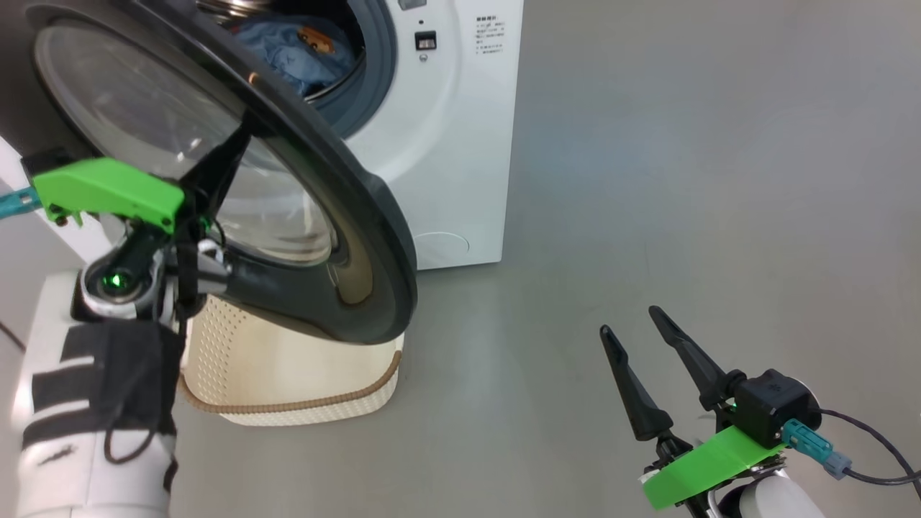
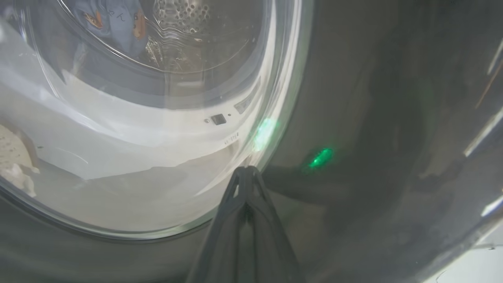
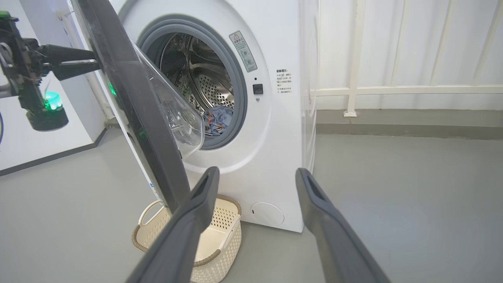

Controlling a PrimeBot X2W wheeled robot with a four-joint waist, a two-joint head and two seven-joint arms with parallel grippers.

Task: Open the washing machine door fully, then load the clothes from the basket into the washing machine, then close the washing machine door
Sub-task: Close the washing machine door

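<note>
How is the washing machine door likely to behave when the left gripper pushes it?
The washing machine door looks rigid, with a thick black rim and moulded glass bowl, so it probably swings as one piece. Its glossy face shows reflections, so the shut left gripper may skid on it. The glass likely makes it fairly heavy.

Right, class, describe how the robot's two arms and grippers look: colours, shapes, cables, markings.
The left gripper and right gripper each have two long, tapering dark fingers. A bright green plastic bracket tops each wrist. The right wrist carries a black boxy module with a teal plug and dark cable. The white left forearm wears black fabric wrapping; a green light glows at its wrist.
</note>
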